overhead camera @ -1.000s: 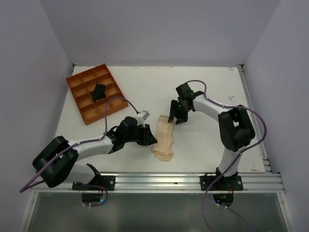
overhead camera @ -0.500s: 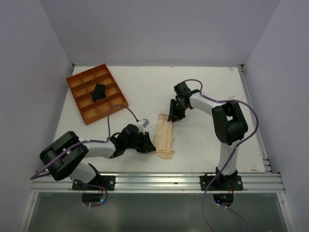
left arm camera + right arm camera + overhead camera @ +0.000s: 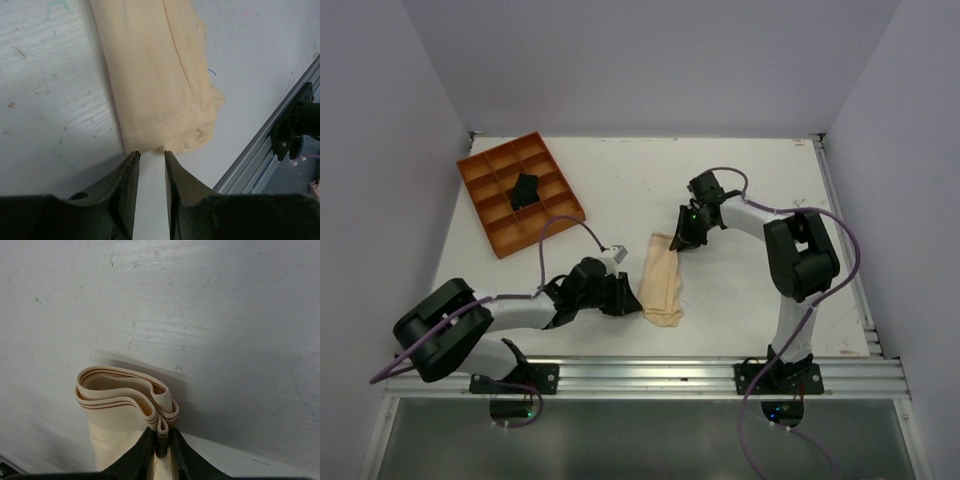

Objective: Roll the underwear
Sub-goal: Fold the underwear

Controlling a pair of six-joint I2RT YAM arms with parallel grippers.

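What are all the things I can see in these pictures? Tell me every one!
table: one, white, under everything.
tray: one, orange, split into compartments, far left of the table.
black bundle: one, black, in a compartment near the tray's middle.
underwear: one, pale beige, folded into a long strip, on the table between the arms.
rail: one, silver metal, along the table's near edge.
left arm: one, white and black, lying low by the near edge.
right arm: one, white and black.
left pincer: slightly open, at the strip's near end, holding nothing.
right pincer: pinching the strip's waistband end.
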